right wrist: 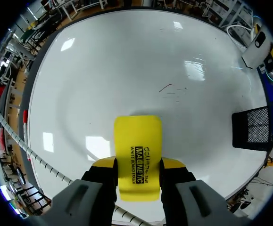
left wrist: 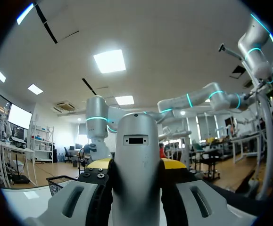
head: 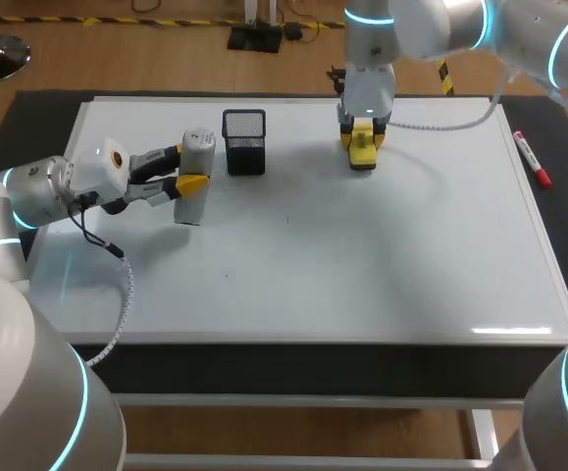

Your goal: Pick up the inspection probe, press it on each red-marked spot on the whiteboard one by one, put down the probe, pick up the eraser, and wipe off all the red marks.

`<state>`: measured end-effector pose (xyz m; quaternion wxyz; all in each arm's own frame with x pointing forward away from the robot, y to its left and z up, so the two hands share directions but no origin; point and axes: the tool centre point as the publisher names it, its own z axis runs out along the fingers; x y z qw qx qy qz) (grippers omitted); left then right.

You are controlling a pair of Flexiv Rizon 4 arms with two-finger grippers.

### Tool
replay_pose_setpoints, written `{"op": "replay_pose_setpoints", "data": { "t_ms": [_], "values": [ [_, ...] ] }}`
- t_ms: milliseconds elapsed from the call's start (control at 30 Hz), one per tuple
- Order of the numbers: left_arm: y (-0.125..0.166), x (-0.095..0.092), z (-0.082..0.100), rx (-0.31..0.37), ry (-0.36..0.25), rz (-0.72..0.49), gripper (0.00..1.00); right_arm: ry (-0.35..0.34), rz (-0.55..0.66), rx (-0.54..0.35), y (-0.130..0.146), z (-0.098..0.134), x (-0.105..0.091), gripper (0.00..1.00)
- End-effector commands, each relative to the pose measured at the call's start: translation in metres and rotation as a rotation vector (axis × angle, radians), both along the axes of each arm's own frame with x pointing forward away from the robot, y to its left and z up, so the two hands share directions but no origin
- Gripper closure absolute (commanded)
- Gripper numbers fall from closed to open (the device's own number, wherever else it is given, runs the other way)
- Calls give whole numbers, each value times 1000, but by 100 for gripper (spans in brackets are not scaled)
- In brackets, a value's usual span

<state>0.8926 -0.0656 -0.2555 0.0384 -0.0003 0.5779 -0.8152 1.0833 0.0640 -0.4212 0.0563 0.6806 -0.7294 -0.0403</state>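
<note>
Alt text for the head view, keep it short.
Left gripper holds a gray probe upright over the whiteboard, beside a black mesh basket; right gripper holds a yellow eraser near the board's far edge. A red marker lies just off the board's right side.

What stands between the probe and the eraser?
A black mesh basket, close beside the probe; bare whiteboard from there to the eraser. Head view shows it.
</note>
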Motion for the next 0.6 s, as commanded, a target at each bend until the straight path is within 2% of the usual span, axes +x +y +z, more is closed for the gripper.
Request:
{"op": "replay_pose_setpoints", "data": {
  "t_ms": [33,233,267,300,333,600],
  "values": [
    [0,1,0,-3,-1,-3,100,10,-2,-4,-3,-2,3,100],
    [0,1,0,-3,-1,-3,100,-14,-12,-17,-7,-4,1,100],
    [0,1,0,-3,-1,-3,100,-14,-13,-16,-8,-4,0,84],
    [0,1,0,-3,-1,-3,100,-12,-12,-9,-8,-4,0,29],
    [0,1,0,-3,-1,-3,100,-13,-10,-8,-9,-5,-1,0],
    [0,1,0,-3,-1,-3,100,-28,-28,-5,-16,-3,-5,0]
  ]
}}
